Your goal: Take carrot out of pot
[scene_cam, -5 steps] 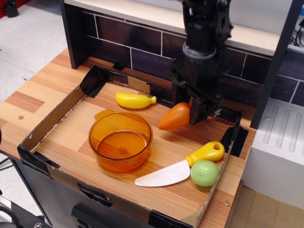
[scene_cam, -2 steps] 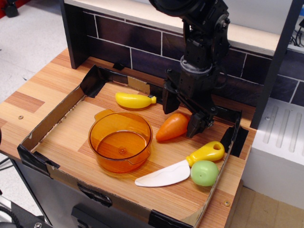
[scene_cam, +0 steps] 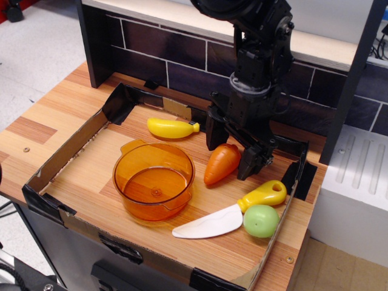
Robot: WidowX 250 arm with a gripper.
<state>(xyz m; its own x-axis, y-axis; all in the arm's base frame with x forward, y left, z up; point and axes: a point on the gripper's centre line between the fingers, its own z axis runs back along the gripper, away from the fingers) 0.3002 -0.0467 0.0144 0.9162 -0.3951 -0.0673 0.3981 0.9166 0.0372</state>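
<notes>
Both fingers of my gripper [scene_cam: 232, 151] stood spread wide around the carrot [scene_cam: 221, 163], which lay beside the pot [scene_cam: 154, 180].

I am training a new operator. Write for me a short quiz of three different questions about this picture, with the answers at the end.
1. True or false: the carrot lies inside the pot.
2. Multiple choice: the gripper is A) shut on the banana, B) open, with one finger on each side of the carrot, C) out of view.
3. Short answer: which green thing lies beside the toy knife?

Key:
1. False. The carrot rests on the tray floor, right of the pot, which holds nothing.
2. B.
3. A green ball-shaped fruit, near the knife's yellow handle.
</notes>
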